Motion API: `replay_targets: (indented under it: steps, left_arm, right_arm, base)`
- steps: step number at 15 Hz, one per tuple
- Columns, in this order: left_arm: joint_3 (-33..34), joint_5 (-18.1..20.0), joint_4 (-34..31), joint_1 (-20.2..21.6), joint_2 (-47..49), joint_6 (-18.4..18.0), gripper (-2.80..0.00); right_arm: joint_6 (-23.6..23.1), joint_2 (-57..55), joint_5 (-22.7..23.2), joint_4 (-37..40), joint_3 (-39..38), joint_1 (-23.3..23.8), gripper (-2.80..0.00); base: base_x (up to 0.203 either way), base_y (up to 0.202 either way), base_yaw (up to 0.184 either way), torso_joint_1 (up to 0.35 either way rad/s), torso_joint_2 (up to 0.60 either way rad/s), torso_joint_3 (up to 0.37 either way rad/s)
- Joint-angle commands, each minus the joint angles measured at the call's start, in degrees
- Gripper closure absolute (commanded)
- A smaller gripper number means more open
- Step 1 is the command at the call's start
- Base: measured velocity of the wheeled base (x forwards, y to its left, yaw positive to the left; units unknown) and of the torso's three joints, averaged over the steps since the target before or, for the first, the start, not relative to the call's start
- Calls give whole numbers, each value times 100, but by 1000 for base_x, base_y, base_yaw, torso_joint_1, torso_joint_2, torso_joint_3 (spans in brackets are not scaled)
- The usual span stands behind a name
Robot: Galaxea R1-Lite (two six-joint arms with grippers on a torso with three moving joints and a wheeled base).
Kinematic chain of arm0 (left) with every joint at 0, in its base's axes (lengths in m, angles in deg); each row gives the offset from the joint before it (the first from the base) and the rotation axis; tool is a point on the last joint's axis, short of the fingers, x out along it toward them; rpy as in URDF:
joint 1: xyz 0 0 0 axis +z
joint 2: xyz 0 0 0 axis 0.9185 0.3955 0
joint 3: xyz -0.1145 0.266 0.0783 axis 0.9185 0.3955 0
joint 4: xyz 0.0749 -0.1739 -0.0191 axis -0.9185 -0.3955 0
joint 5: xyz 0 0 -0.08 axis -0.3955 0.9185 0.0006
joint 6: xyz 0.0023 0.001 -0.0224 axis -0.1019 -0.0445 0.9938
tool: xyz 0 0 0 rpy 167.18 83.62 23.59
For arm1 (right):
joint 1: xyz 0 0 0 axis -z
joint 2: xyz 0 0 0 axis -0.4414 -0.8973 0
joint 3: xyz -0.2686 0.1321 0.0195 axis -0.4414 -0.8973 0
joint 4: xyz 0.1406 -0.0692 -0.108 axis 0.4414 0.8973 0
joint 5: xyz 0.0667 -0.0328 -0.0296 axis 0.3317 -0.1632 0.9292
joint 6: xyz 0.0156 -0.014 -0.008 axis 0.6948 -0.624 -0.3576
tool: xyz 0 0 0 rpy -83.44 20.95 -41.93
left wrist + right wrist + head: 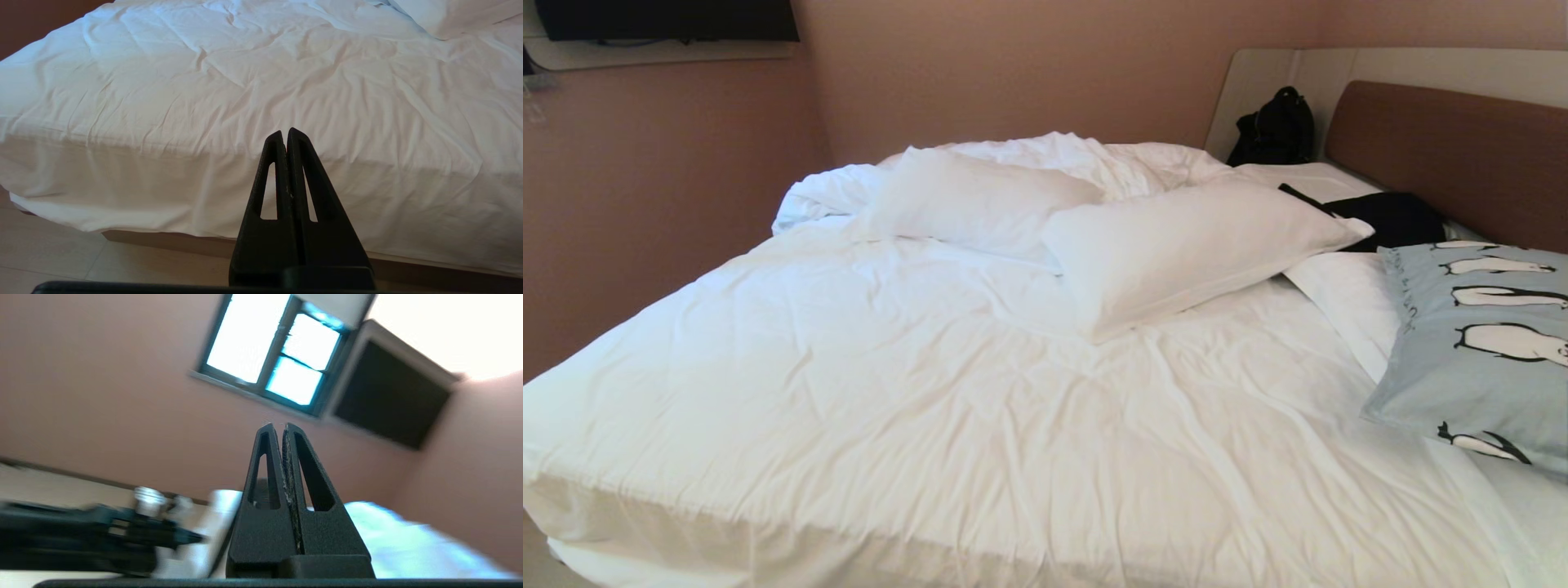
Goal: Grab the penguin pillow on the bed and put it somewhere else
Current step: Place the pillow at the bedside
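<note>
Penguin pillow (1478, 343): untouched at three o'clock on the bed (931, 392) by the headboard; left gripper (286, 132) and right gripper (278, 426) both clenched on nothing; pick-up and move outstanding.

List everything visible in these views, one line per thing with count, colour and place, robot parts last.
bed: one, rumpled white sheets and duvet, fills the middle of the head view.
headboard: one, brown in a beige surround, far right.
plain pillows: two, white, side by side at mid-bed.
penguin pillow: one, pale blue-grey with black-and-white penguins, right edge of the bed.
backpack: one, black, in the far corner by the headboard.
dark cloth: one, black, on the bed near the headboard.
screen: one, black, on the wall at upper left.
window: one, bright, dark frame, on the pink wall.
left gripper: one, black, shut, before the bed's near edge.
right gripper: one, black, shut, aimed at the wall.
</note>
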Motion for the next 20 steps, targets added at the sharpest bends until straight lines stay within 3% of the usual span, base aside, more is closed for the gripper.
replay_targets:
  steps: [1,3,8,11,13,15,18,20]
  left_arm:
    - [0,4,1,0,-2,1,0]
    - [0,0,1,0,-2,1,0]
    - [0,0,1,0,-2,1,0]
    - [0,0,1,0,-2,1,0]
    - [0,0,1,0,-2,1,0]
    - [0,0,1,0,-2,1,0]
    - [0,9,1,0,-2,1,0]
    - [0,0,1,0,-2,1,0]
  right_arm:
    - [-4669,59,22,736,-59,87,0]
    - [-4747,188,-225,1842,24,95,0]
    - [-4796,339,-1688,5131,398,89,0]
    - [-4802,291,-2048,7194,661,93,0]
    - [-4945,280,-2787,7824,594,130,0]
    - [-5422,367,-3565,7924,229,186,0]
    - [-6286,535,-4800,8121,-57,183,0]
    - [-7161,546,-5999,8689,-170,154,0]
  base:
    - [0,0,0,0,0,0]
    - [0,0,0,0,0,0]
    - [0,0,0,0,0,0]
    - [0,0,0,0,0,0]
    - [0,0,0,0,0,0]
    - [0,0,0,0,0,0]
    - [0,0,0,0,0,0]
    - [0,0,0,0,0,0]
